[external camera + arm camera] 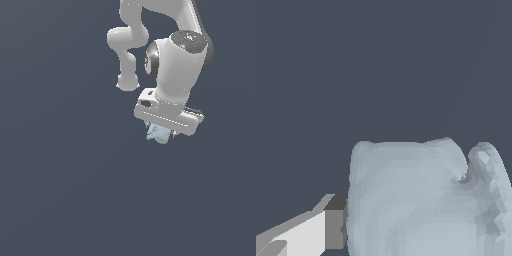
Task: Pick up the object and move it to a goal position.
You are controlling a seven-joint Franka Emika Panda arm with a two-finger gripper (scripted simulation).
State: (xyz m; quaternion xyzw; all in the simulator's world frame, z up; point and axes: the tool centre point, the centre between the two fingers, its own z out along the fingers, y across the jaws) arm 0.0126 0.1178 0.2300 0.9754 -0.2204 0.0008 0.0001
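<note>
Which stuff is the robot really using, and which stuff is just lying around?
Used for the job:
- the pale blue-grey lump, tucked right under the gripper
- the gripper, with one finger pressed against the lump's side

Just lying around:
- nothing else shows, only a plain dark background

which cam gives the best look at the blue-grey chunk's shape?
Wrist view. The pale blue-grey chunk fills much of the frame, lumpy surface and notched top edge clear, one finger against its side. The exterior view shows only a small bit of it poking out below the gripper.
</note>
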